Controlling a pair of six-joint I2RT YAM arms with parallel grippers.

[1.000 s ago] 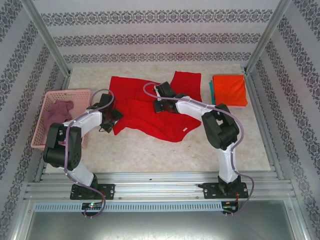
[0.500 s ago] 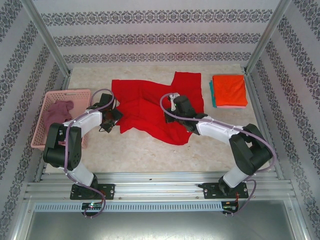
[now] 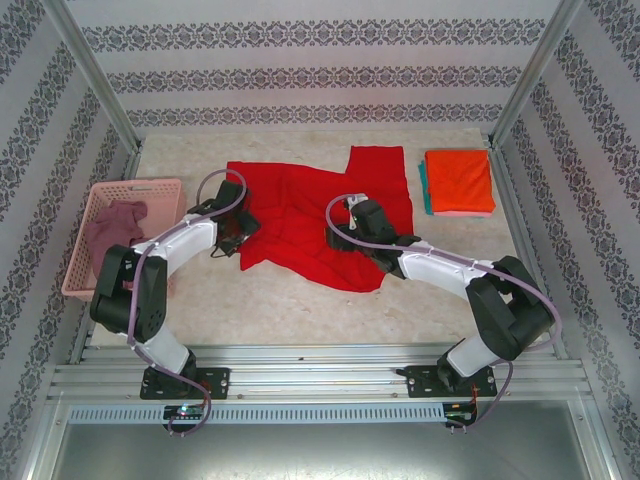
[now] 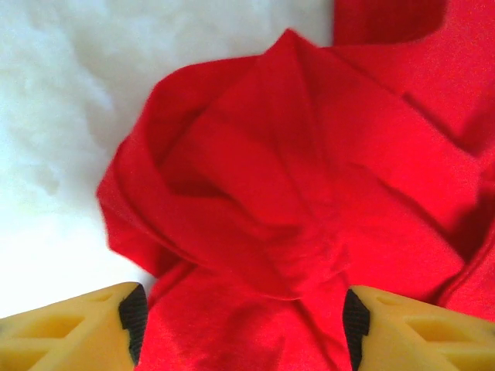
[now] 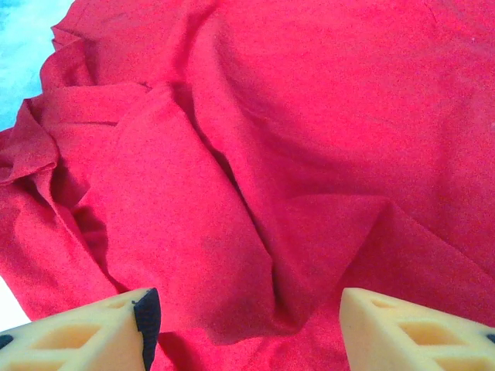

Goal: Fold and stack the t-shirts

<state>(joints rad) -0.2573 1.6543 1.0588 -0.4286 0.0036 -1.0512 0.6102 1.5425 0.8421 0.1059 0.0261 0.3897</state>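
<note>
With the left gripper (image 3: 233, 233) parted wide around a bunched hump at the left edge of the bright red t-shirt (image 3: 310, 215), pinching nothing. With the right gripper (image 3: 342, 238) likewise parted, low over rumpled cloth near the shirt's middle, clasping nothing.

Looks like the spreading-out stage, before any fold. Better to take single-layer edges than humps:
- Close the left on the outer hem beside the bare tabletop (image 3: 300, 300).
- Shift the right to the opposite hem, then draw apart and lay flat.
- Avoid catching two layers at once.
- Smooth the creases across the middle before folding.

Farther right, leave undisturbed the folded orange t-shirt (image 3: 460, 178) lying on the teal t-shirt (image 3: 423, 185). At far left, save for later the mauve t-shirt (image 3: 115, 222) inside the pink basket (image 3: 135, 186).
</note>
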